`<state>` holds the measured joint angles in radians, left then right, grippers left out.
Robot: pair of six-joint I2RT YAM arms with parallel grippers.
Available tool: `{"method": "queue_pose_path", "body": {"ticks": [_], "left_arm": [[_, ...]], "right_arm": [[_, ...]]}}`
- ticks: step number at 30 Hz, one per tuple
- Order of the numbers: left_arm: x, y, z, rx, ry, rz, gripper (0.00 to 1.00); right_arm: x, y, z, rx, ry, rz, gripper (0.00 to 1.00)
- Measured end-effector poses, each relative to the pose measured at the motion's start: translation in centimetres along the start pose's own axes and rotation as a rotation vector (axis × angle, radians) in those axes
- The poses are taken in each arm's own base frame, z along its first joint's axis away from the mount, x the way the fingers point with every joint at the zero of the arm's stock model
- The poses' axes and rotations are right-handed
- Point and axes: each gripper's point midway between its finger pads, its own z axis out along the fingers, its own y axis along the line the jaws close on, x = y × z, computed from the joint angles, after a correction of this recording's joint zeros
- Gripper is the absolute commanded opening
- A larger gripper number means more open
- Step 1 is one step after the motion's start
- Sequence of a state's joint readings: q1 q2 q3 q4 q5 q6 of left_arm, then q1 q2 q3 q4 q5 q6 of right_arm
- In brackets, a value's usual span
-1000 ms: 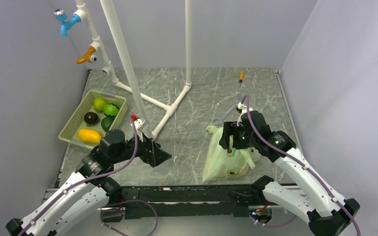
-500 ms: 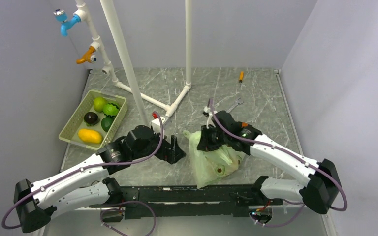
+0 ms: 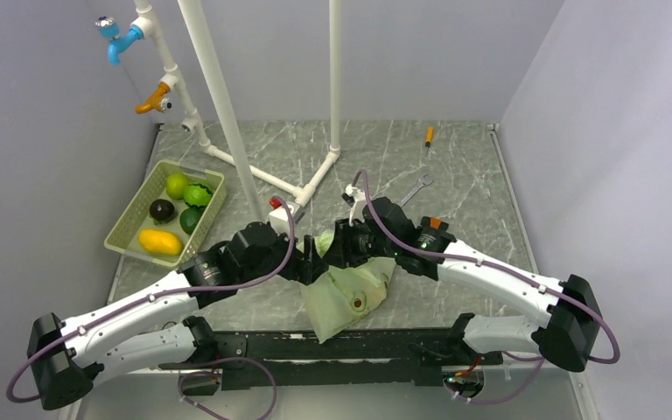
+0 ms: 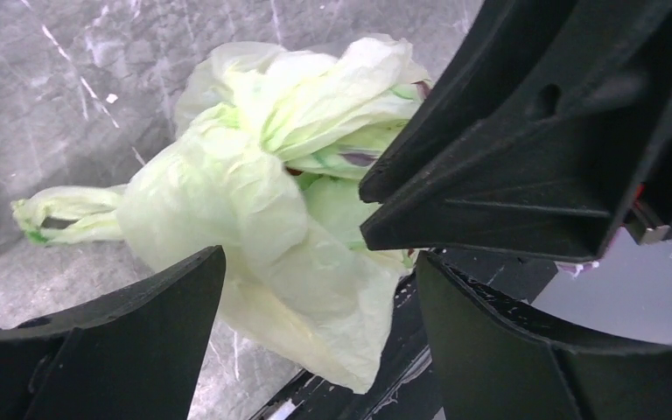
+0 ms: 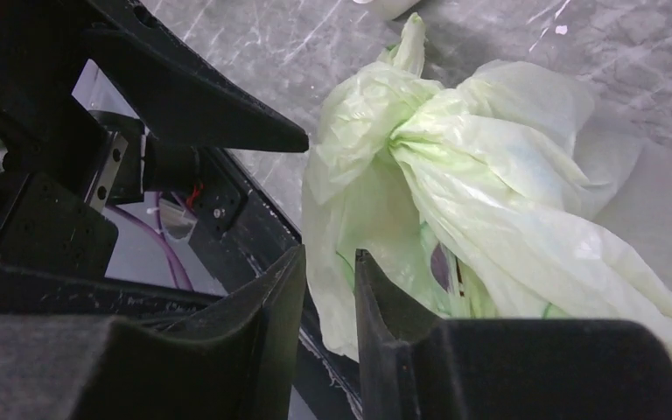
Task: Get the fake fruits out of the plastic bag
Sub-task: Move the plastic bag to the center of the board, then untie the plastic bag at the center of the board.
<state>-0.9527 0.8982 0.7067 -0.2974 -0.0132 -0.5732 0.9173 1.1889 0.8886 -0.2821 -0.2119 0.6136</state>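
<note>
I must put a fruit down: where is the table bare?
Bare marble: the far strip between the white pipe frame and the orange tool; also right of the wrench. Crowded: the middle around the plastic bag, and the basket corner.

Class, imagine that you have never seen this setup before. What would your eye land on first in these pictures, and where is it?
The crumpled pale-green bag at the near middle of the table draws the eye first. The right gripper pinches its top and the left gripper stands open around it. Next comes the basket on the left, which holds bright fruits.
</note>
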Motion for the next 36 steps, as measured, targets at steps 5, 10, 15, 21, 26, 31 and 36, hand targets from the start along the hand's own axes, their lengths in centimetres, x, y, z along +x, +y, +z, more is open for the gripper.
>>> {"method": "queue_pose_path", "body": {"ticks": [5, 10, 15, 21, 26, 31, 36], "left_arm": [[-0.2, 0.9, 0.5, -0.068, 0.011, -0.011, 0.85], [-0.4, 2.1, 1.0, -0.16, 0.027, -0.018, 0.83], [-0.2, 3.1, 1.0, -0.215, 0.025, -0.032, 0.68], [0.5, 4.0, 1.7, -0.26, 0.048, -0.042, 0.4], [0.5, 3.8, 1.7, -0.256, 0.043, -0.063, 0.21], [0.3, 3.5, 1.1, -0.234, 0.02, -0.085, 0.05], [0.2, 3.4, 1.1, -0.232, 0.013, -0.103, 0.0]], "right_arm": [[-0.3, -0.6, -0.7, 0.035, -0.022, -0.019, 0.42], [-1.6, -1.3, -3.0, 0.096, -0.102, -0.075, 0.48], [-3.2, -2.2, -3.4, 0.177, -0.13, -0.136, 0.53], [-3.3, -3.1, -1.4, 0.218, -0.082, -0.181, 0.62], [-2.7, -3.6, -0.5, 0.226, -0.059, -0.2, 0.63], [-2.5, -3.9, 0.0, 0.244, -0.068, -0.216, 0.62], [-2.4, -5.4, 0.1, 0.314, -0.093, -0.221, 0.61]]}}
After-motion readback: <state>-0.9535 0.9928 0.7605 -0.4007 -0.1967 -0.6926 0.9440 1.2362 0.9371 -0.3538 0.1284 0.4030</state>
